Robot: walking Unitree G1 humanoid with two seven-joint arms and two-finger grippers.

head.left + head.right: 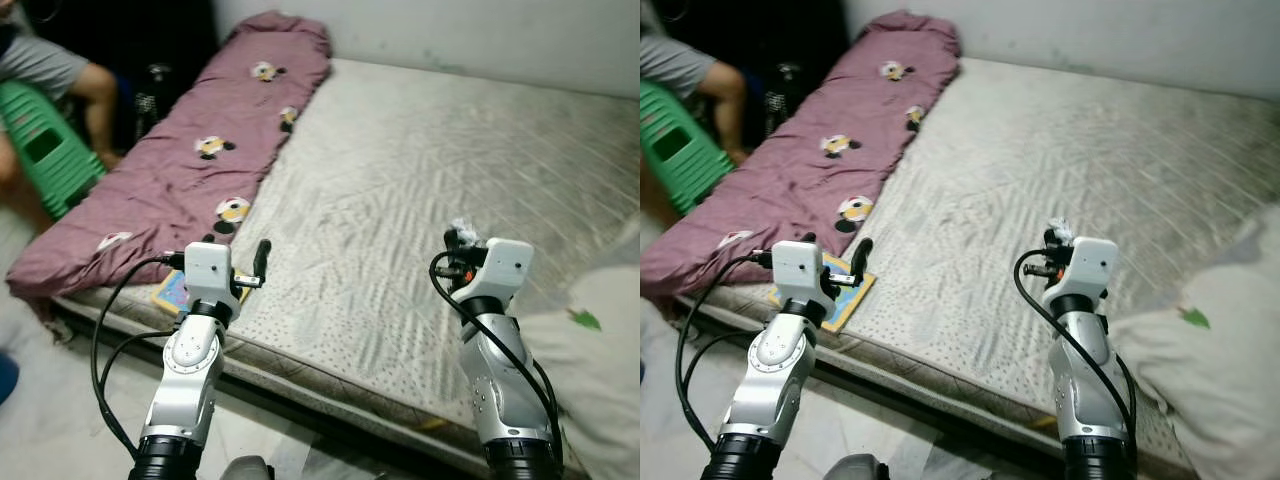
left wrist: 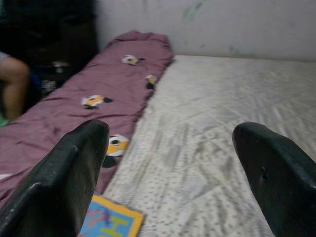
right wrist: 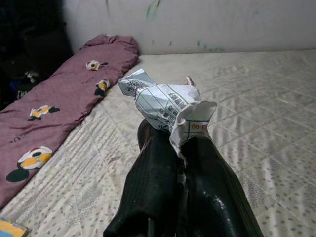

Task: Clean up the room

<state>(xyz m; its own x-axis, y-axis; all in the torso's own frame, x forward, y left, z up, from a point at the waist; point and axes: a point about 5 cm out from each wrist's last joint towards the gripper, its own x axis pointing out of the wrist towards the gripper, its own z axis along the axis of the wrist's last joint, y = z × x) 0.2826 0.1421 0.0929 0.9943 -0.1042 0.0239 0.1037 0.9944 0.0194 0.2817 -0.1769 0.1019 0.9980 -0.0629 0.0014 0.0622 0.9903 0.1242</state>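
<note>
At the far left, beside the bed, a person (image 1: pixel 40 70) sits next to a green plastic stool (image 1: pixel 45 145), only partly in view. A long maroon blanket (image 1: pixel 190 160) printed with cartoon mice lies along the left edge of the bed, from the wall end down to the near left corner. At that near corner a colourful book (image 1: pixel 835 290) rests flat on the pale patterned mattress (image 1: pixel 420 170), just beside the blanket's hem. The left end effector (image 2: pixel 173 173) hovers above the near edge of the bed over the book, its two black fingers (image 2: pixel 64 173) spread well apart with nothing between them. Further right, the right end effector (image 3: pixel 175 163) is raised over the near edge of the mattress, its fingers pressed together and clamped on a crumpled piece of paper (image 3: pixel 165 106) (white, with printed lines and a grid pattern), which sticks up above the fingertips and clear of the mattress. At the near right corner of the bed lies a white pillow (image 1: pixel 1210 350) with a small green mark on it.
</note>
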